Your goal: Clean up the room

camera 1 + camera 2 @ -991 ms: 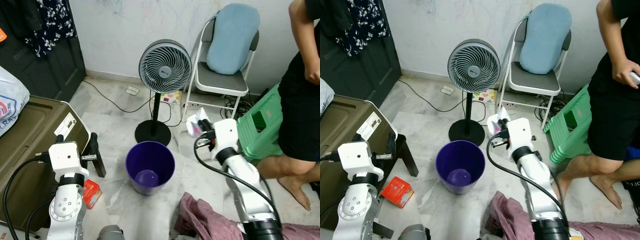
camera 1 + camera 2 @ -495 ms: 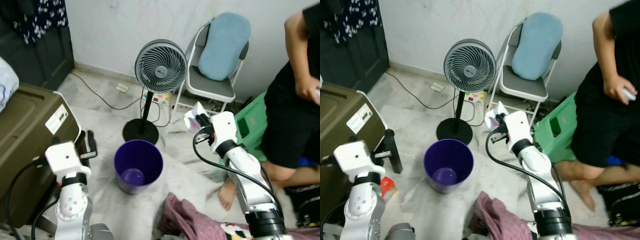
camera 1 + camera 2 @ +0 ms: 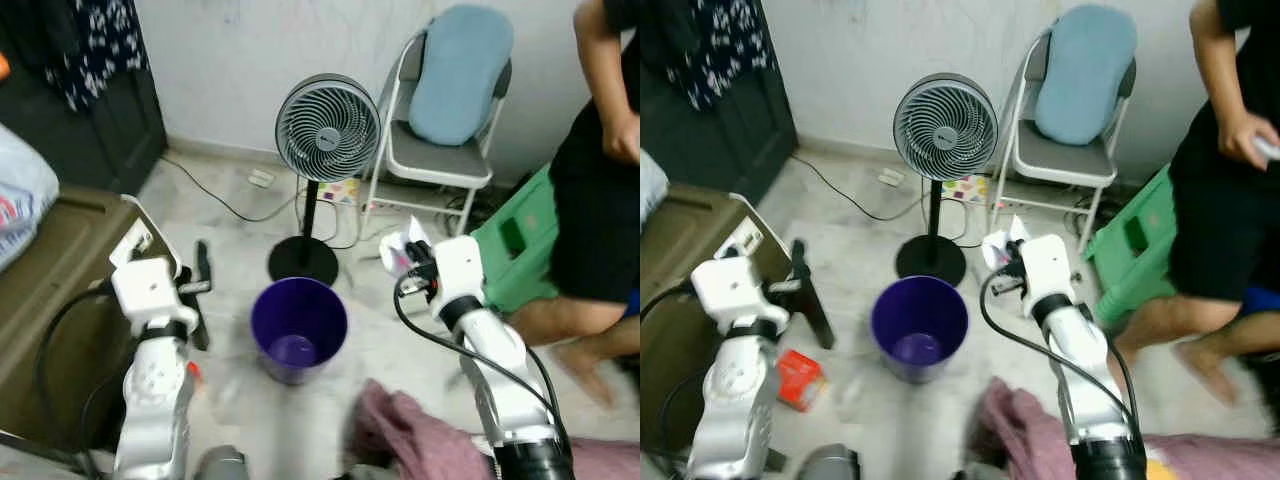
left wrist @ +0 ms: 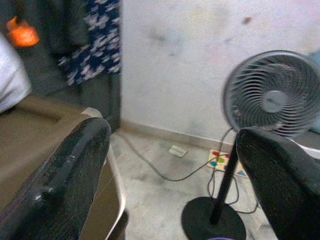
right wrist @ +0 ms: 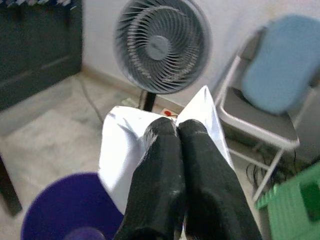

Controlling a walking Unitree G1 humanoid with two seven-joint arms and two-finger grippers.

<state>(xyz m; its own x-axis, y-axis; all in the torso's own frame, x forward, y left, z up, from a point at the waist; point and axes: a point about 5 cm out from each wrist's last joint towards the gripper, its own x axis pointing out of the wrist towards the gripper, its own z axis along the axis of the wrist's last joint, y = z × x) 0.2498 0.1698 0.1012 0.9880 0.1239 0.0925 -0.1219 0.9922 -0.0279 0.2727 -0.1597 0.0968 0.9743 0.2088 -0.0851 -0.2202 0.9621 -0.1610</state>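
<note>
our right gripper [image 5: 177, 131] pinches a crinkled white wrapper [image 5: 122, 150] near the round purple bin [image 3: 299, 327]; our left gripper [image 4: 170, 165] hangs spread, holding nothing.

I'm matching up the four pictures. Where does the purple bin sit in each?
Left eye view: purple bin at lower centre, before the fan.
Right eye view: lower centre, left of middle.
Left wrist view: a sliver at the bottom edge.
Right wrist view: bottom left corner.
Shared landmark: the fan.

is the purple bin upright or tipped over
Upright: the purple bin stands on the floor with its round mouth facing up, and its inside bottom shows.
</note>
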